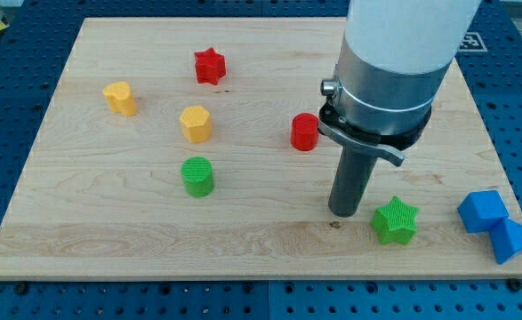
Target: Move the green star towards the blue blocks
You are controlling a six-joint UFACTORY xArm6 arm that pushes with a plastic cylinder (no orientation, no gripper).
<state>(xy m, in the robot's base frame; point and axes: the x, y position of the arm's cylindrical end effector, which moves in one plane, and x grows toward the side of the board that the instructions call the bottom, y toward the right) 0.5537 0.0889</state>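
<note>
The green star [396, 220] lies near the board's bottom right. My tip [343, 213] rests on the board just to the star's left, a small gap apart. Two blue blocks sit at the board's right edge: a blue cube-like block [482, 211] and a blue wedge-like block [512, 241] touching it, partly off the board. The star is left of them with a gap between.
A red star [210, 66] is at the top, a red cylinder [304, 132] above my tip, a yellow block [120, 98] and a yellow hexagon block [196, 124] at the left, a green cylinder [197, 176] at centre left. The wooden board [109, 240] ends near the view's bottom.
</note>
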